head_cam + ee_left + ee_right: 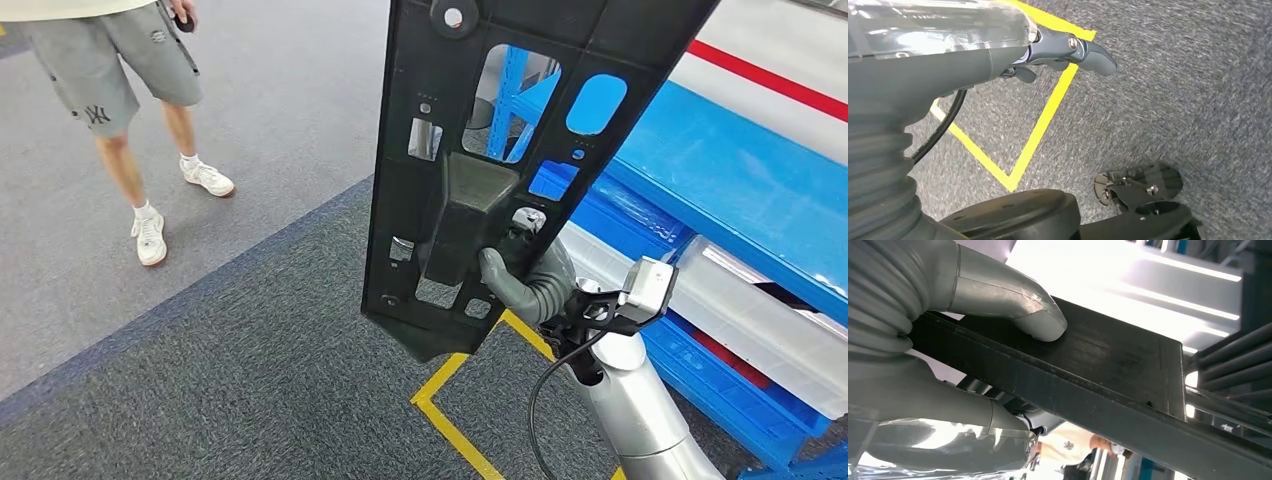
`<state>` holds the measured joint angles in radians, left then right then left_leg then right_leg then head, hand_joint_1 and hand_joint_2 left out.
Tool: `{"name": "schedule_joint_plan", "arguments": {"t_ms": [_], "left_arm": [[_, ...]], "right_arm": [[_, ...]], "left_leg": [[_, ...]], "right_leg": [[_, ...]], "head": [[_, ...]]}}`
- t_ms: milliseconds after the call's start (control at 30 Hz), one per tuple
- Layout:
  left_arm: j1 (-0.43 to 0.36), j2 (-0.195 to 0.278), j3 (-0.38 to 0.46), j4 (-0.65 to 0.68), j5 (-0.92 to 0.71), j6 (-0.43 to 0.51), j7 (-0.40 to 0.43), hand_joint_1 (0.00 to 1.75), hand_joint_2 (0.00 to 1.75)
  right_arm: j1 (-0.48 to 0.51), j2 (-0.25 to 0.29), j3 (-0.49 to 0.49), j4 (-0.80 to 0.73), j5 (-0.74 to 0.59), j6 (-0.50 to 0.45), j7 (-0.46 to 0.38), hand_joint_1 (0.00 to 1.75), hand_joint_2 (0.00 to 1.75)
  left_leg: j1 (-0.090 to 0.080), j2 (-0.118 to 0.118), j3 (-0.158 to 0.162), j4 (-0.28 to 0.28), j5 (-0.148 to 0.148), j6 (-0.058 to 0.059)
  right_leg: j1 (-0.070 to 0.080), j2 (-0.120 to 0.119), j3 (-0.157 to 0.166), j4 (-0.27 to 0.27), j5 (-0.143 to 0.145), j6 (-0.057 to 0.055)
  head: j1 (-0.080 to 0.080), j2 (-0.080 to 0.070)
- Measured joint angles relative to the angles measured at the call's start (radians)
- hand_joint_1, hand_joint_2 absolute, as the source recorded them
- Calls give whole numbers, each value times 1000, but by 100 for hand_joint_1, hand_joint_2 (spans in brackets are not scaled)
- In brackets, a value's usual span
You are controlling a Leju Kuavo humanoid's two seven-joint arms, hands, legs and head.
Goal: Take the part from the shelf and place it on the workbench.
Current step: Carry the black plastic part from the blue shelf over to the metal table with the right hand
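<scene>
We are seeing the part [480, 150], a long black plastic panel with cutouts, standing nearly upright and tilting slightly, above the floor.

One black part [500, 150], held up in one hand [520, 280]. One person [120, 80] in two white shoes [150, 238]. One blue shelf [720, 190].

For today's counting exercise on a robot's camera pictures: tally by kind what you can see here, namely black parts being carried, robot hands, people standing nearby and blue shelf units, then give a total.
Black part: 1
Robot hands: 2, the right hand gripping the part and the left hand hanging over the carpet
People: 1
Blue shelf units: 1
Total: 5
</scene>
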<state>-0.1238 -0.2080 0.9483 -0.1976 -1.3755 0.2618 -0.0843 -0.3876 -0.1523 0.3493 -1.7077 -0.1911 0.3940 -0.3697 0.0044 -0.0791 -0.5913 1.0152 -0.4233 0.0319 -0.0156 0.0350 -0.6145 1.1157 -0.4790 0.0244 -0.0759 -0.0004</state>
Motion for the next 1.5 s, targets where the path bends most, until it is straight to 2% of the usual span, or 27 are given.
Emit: {"name": "schedule_joint_plan", "arguments": {"t_ms": [33,100,167,233,300,367,400,467,533,600,667,733,800,867,900,933,967,1033,1100,1167,1200,1233,1300,1367,1400,1433,1500], "left_arm": [[-1,0,0,0,0,0,0,0,175],[-2,-1,-1,0,0,-1,0,0,175],[-1,0,-1,0,0,-1,0,0,175],[-1,0,-1,0,0,-2,0,0,175],[-3,1,-1,0,0,-1,0,0,175],[-5,1,-1,0,0,-1,0,0,175],[-5,1,-1,0,0,-1,1,0,175],[-4,2,0,0,0,0,6,0,175],[-2,4,0,0,-1,1,12,0,175],[0,6,-1,0,-4,1,19,0,175],[5,8,-1,0,-6,2,27,0,175],[8,10,0,0,-2,2,30,0,175],[6,11,0,0,0,2,29,0,175],[4,11,0,0,1,2,29,0,175],[5,12,0,0,1,3,29,0,175],[5,12,0,0,1,3,29,0,175],[4,12,0,0,1,4,29,0,175],[2,12,0,0,1,4,29,0,175],[0,13,0,0,2,5,29,0,175],[0,14,0,0,3,6,29,0,175],[0,15,0,0,3,6,29,0,175],[0,15,0,0,2,6,29,0,175],[-2,16,0,0,1,7,31,0,175],[-4,17,0,0,0,7,31,0,175],[-4,18,0,0,0,7,32,0,175],[-4,19,0,0,-2,8,33,0,175],[0,22,0,0,-6,7,35,0,175]], "right_arm": [[-1,-1,0,0,0,-1,-1,175,175],[-1,-2,0,-1,0,-3,-3,175,175],[-3,-2,1,-1,0,-5,-4,175,175],[-5,-1,1,-1,0,-5,-4,175,175],[-5,-1,1,-1,0,-3,-6,175,175],[-3,-3,1,-1,-1,-2,-7,175,175],[-2,-3,1,-1,-1,-1,-8,175,175],[-2,-3,1,-2,-3,2,-11,175,175],[-1,-3,1,-3,-6,5,-13,175,175],[-1,-3,0,-3,-8,7,-15,175,175],[-1,-3,0,-3,-8,7,-20,175,175],[-2,-3,0,-5,-10,7,-26,175,175],[1,-3,-1,-5,-11,7,-29,175,175],[5,-3,-1,-5,-12,8,-30,175,175],[6,-3,-1,-4,-12,8,-30,175,175],[6,-3,-1,-4,-12,9,-30,175,175],[5,-3,-1,-3,-12,10,-30,175,175],[3,-3,-1,-3,-12,10,-30,175,175],[2,-2,0,-3,-12,11,-30,175,175],[1,-1,0,-2,-13,11,-30,175,175],[0,0,1,-3,-13,11,-30,175,175],[-2,1,1,-3,-13,11,-31,175,175],[-2,4,1,-3,-14,12,-31,175,175],[3,4,0,-3,-13,11,-32,175,175],[6,4,0,-4,-12,10,-32,175,175],[10,4,0,-6,-11,10,-32,175,175],[15,4,-1,-15,-9,10,-33,175,175]], "left_leg": [[0,-11,-4,3,1,-5],[2,-31,-15,5,6,-18],[4,-44,-24,4,9,-31],[0,-6,-45,44,-20,-42],[1,49,-96,162,-87,-50],[5,67,-142,271,-130,-55],[6,70,-140,278,-124,-57],[6,87,-81,178,-69,-55],[-2,132,-10,47,-27,-40],[-10,150,10,-1,-19,-24],[-9,126,7,-5,-13,-11],[-3,105,7,-13,-4,1],[-2,83,5,-15,1,8],[-2,58,2,-13,3,10],[-2,43,1,-10,3,10],[-2,29,0,-7,3,10],[-1,15,0,-3,2,8],[-1,-10,-6,6,0,1],[1,-32,-18,9,3,-13],[4,-54,-27,7,9,-28],[3,-43,-30,12,6,-34],[2,-20,-39,30,-7,-39],[1,44,-82,129,-65,-48],[5,69,-135,256,-122,-54],[6,72,-144,283,-127,-56],[6,74,-132,270,-113,-57],[5,94,-62,145,-53,-52]], "right_leg": [[-1,20,27,-58,19,-3],[0,39,39,-95,20,-7],[-1,16,40,-104,25,-15],[-5,-11,45,-116,32,-28],[-3,-37,45,-120,34,-36],[1,-66,44,-119,33,-37],[2,-80,44,-119,32,-37],[3,-104,46,-117,30,-34],[8,-123,48,-114,26,-28],[14,-141,48,-111,23,-19],[13,-154,50,-109,20,-9],[8,-118,37,-74,-10,1],[3,-62,-13,40,-75,7],[2,-44,-71,162,-119,10],[1,-42,-80,180,-114,10],[0,-39,-70,157,-90,10],[-2,-31,-43,98,-51,8],[-9,20,17,-34,3,5],[-11,55,37,-88,12,2],[-10,36,37,-93,15,-5],[-11,23,39,-98,17,-12],[-12,9,42,-103,20,-19],[-9,-20,45,-109,21,-30],[-5,-51,45,-109,20,-34],[-3,-66,45,-108,19,-34],[-2,-81,46,-108,18,-34],[0,-104,50,-106,13,-30]], "head": [[0,0],[0,0],[0,0],[0,0],[-1,0],[-1,0],[-1,0],[-1,0],[-1,0],[-1,0],[0,0],[0,0],[0,0],[0,0],[0,0],[0,0],[0,0],[0,0],[0,0],[0,0],[0,0],[0,0],[-1,0],[-1,0],[-1,0],[0,0],[-1,0]]}}
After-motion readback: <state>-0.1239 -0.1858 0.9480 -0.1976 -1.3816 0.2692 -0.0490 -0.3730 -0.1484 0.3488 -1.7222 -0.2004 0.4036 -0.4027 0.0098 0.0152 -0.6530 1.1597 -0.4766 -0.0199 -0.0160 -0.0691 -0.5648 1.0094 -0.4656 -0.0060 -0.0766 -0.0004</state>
